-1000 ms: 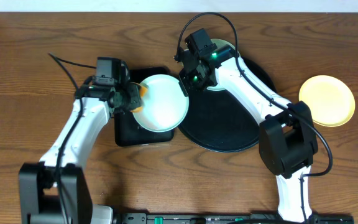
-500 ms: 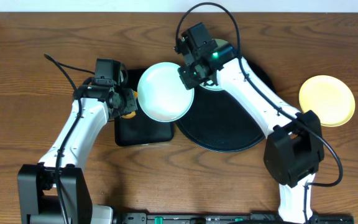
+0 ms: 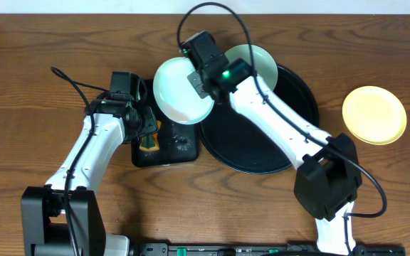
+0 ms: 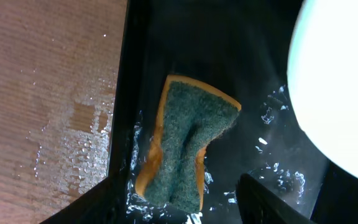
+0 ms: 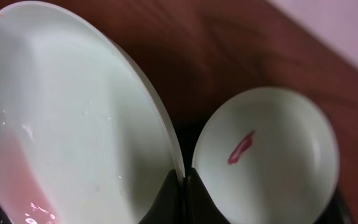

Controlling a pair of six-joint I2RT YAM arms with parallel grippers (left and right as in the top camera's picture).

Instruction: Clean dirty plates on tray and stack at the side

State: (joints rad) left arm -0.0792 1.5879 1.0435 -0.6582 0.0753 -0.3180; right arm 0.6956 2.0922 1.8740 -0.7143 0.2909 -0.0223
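Note:
My right gripper point(image 3: 203, 80) is shut on the rim of a pale mint plate point(image 3: 180, 92), holding it tilted in the air over the left edge of the round black tray point(image 3: 262, 142). In the right wrist view the fingers pinch that plate point(image 5: 73, 124) at its edge, gripper point(image 5: 184, 186). A second mint plate point(image 3: 260, 62) with a red smear point(image 5: 241, 147) lies on the tray's far side. A yellow plate point(image 3: 374, 115) lies on the table to the right. My left gripper point(image 3: 150, 126) stands open over a green-and-orange sponge point(image 4: 188, 146).
The sponge point(image 3: 150, 144) lies on a wet rectangular black tray point(image 3: 182, 148), left of the round tray. Water drops spot the wood point(image 4: 73, 124) beside it. A black cable point(image 3: 73, 73) attached to the left arm loops in the air beside it.
My left gripper has opened and let go of the sponge, which now lies on the rectangular tray. The right gripper has carried the mint plate up and toward the far edge.

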